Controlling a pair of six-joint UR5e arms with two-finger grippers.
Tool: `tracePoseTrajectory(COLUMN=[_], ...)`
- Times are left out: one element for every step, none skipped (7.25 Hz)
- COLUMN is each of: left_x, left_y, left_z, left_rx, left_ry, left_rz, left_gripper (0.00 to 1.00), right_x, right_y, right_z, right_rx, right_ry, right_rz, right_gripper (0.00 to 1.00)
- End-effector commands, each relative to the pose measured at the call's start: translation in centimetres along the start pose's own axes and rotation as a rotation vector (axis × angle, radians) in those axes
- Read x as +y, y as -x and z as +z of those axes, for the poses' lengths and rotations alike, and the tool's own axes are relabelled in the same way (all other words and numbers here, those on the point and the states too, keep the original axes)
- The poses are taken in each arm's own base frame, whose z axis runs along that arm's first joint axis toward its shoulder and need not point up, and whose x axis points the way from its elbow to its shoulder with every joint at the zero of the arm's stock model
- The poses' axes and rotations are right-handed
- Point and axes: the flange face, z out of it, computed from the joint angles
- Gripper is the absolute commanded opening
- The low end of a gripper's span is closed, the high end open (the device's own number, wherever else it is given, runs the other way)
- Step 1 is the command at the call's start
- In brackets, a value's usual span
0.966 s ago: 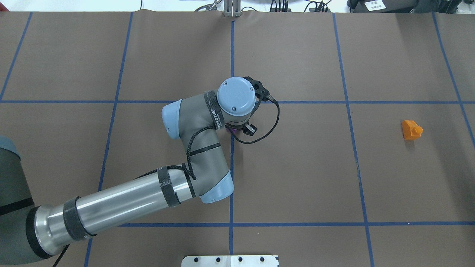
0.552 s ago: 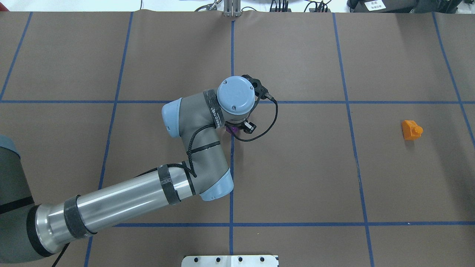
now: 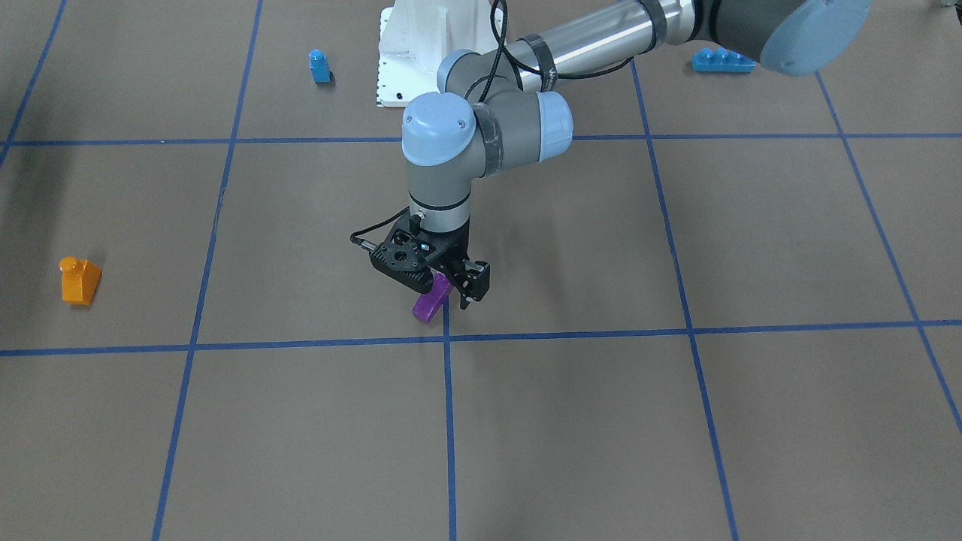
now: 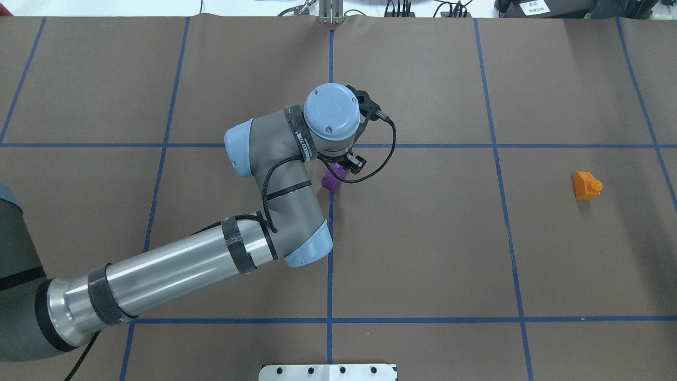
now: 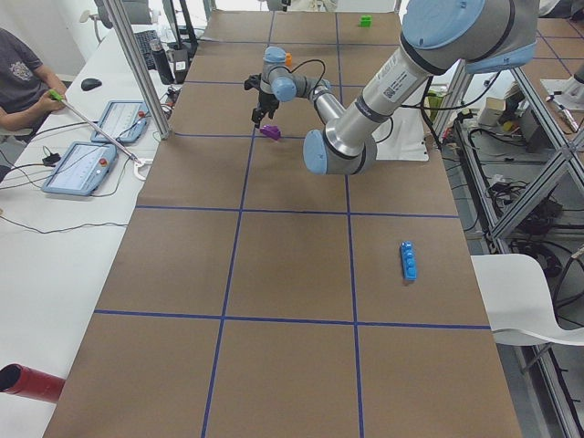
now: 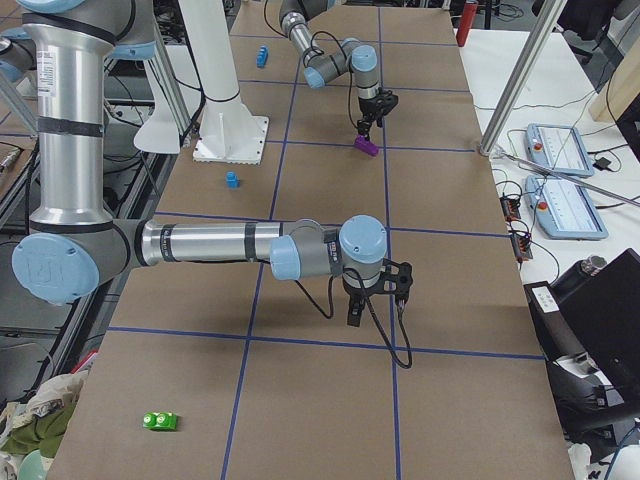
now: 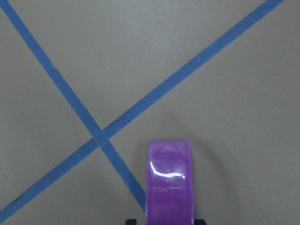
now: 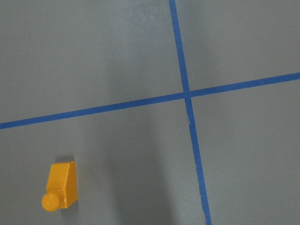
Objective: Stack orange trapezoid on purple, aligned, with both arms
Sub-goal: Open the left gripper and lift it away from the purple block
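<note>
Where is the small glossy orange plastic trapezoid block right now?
In the overhead view the orange block lies alone far on the robot's right side of the table, well away from the purple wedge block near the centre.

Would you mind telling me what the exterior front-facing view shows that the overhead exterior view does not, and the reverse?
Only front-facing: the small blue block, the long blue brick, and the left gripper seen from the side, at the purple block. Only overhead: cables past the far edge of the table. Both: the left arm, the purple block, the orange trapezoid lying far from it, and the white base plate.
</note>
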Motion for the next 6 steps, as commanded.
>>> tracePoseTrajectory(left_x=[-1.9, -1.1, -0.5, 1.3, 2.6, 3.6], left_y=[3.2, 5.7, 8.0, 8.5, 10.2, 11.1], left_z=[-5.1, -7.1, -10.5, -13.5, -15.0, -14.9], left_rx=[0.106, 0.099, 0.062, 0.042, 0.029, 0.026], left_ry=[-0.001, 0.012, 0.027, 0.041, 0.037, 0.037], left_rz=[-0.042, -0.087, -0.125, -0.136, -0.149, -0.152], left_gripper=[1.0, 1.0, 1.0, 1.0, 1.0, 1.0], right_x=[0.1, 0.5, 2.3, 3.5, 4.2, 4.9], right_y=[3.0, 5.7, 6.8, 8.1, 10.6, 12.6], right_z=[1.5, 2.4, 4.1, 6.4, 7.9, 9.7], right_rx=[-0.002, -0.039, -0.051, -0.017, -0.004, 0.005], right_ry=[-0.001, -0.057, -0.111, -0.126, -0.116, -0.092], right_rz=[-0.017, -0.02, -0.05, -0.082, -0.085, -0.087], right_gripper=[1.0, 1.0, 1.0, 1.0, 1.0, 1.0])
